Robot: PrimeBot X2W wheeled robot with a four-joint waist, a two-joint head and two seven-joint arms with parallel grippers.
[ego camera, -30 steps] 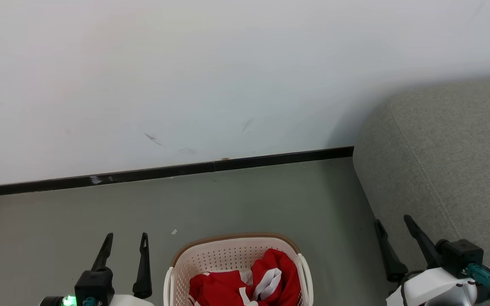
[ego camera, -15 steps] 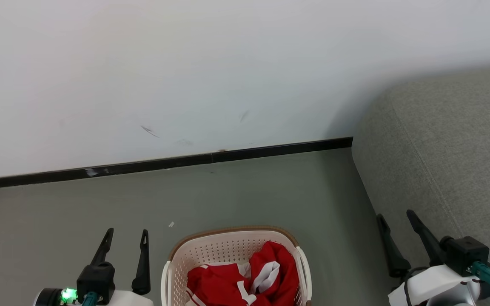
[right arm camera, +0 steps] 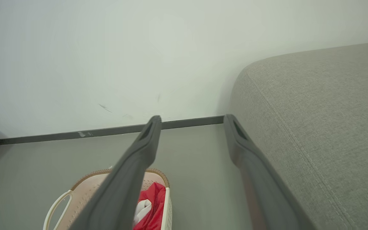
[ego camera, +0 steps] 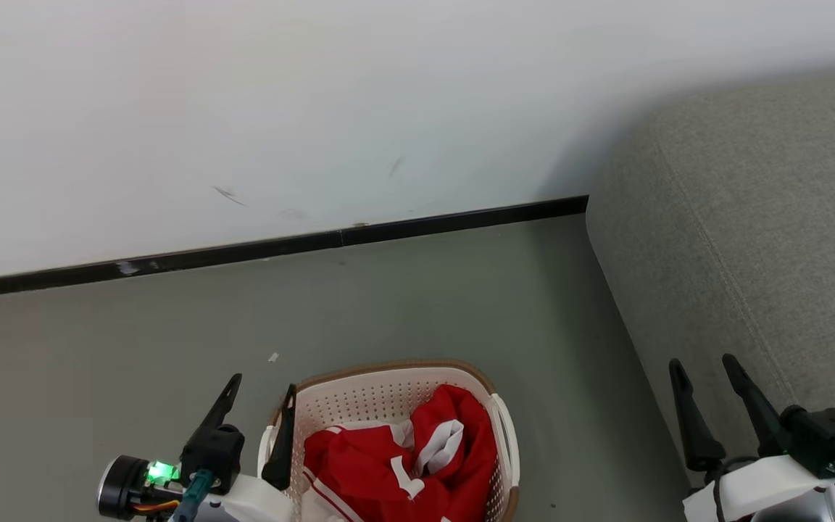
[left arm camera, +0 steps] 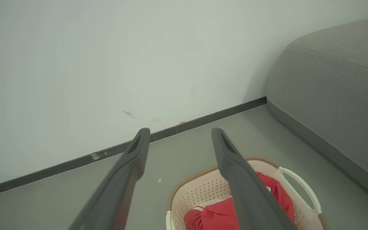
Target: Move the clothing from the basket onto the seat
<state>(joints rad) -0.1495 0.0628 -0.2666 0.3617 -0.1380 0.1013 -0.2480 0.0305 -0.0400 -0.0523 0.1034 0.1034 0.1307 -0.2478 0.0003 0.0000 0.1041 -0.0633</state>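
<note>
— Where is the clothing?
— The clothing lies heaped in the basket, on the floor beside the seat
— And the grippers?
— The left gripper hangs spread and empty by the basket's left edge; the right gripper gapes empty at the seat's front

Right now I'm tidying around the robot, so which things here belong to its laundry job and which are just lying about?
Part of the job:
red clothes
basket holding them
grey sofa
left gripper and right gripper, both open

Just lying about:
white scrap on the floor
scuff marks on the wall
</note>
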